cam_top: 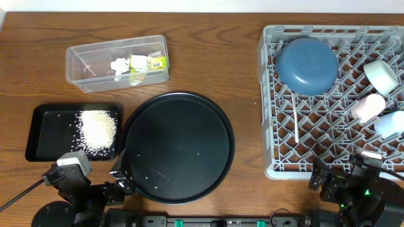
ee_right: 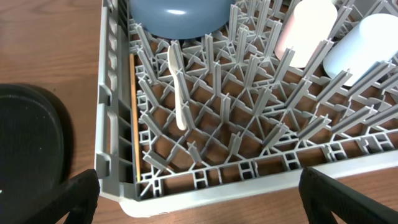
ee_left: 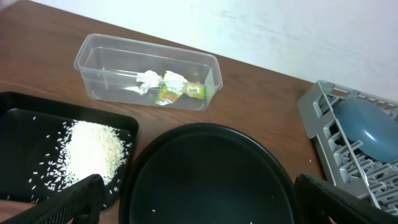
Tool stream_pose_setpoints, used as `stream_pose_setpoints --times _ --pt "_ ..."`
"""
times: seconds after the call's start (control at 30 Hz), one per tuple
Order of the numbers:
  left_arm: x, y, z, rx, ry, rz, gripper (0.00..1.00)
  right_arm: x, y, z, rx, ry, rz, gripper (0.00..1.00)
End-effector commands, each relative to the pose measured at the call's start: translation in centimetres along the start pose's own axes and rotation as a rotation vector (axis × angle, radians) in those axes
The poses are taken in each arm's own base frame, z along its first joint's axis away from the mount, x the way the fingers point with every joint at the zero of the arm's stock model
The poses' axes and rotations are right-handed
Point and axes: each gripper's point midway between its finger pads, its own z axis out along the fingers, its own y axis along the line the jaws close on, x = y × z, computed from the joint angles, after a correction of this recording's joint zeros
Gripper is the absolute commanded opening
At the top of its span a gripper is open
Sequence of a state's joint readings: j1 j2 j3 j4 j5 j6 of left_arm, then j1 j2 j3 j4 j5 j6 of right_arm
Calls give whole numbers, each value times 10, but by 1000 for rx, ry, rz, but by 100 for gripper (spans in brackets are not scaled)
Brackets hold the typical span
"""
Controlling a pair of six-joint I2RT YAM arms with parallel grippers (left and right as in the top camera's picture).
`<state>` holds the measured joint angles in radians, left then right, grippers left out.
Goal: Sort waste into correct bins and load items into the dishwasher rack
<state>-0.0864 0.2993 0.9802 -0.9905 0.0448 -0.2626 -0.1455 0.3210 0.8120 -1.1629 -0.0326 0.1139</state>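
Note:
The clear tub (cam_top: 82, 63) at the back left holds the white tissue wad (cam_top: 118, 65) and the yellow-green wrapper (cam_top: 146, 62). Rice (cam_top: 98, 131) lies heaped in the black rectangular tray (cam_top: 47, 135). The grey dishwasher rack (cam_top: 268, 107) on the right carries the dark-blue dish (cam_top: 307, 65), mint bowl (cam_top: 380, 74), pale-pink cup (cam_top: 368, 107), pale-blue cup (cam_top: 390, 124) and white spoon (cam_top: 295, 123). A chopstick (ee_right: 133, 112) lies along the rack's left wall. My left gripper (cam_top: 91, 180) is open at the front edge. My right gripper (cam_top: 346, 173) is open before the rack's near rim (ee_right: 249, 180).
A large round black tray (cam_top: 178, 146) sits in the middle with a few stray grains on it, touching the rectangular tray's right side. Bare wooden table lies between it and the rack, and along the back.

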Motion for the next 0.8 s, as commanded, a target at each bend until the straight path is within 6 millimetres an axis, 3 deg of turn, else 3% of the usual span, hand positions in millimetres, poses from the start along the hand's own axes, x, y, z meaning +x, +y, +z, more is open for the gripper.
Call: stream_pose_setpoints --times 0.0,0.23,0.5,0.7,0.77 --pt "2 2 2 -11 5 -4 98 1 3 -5 -18 -35 -13 99" --pt "2 2 2 -11 5 -4 98 -23 27 -6 -152 -313 -159 99" --pt "2 2 2 -11 5 -4 98 -40 39 50 -194 -555 -164 99" --pt "2 2 2 -11 5 -4 98 -49 44 74 -201 -780 -188 99" --pt "2 2 2 -11 5 -4 98 -44 44 79 -190 -772 -227 99"
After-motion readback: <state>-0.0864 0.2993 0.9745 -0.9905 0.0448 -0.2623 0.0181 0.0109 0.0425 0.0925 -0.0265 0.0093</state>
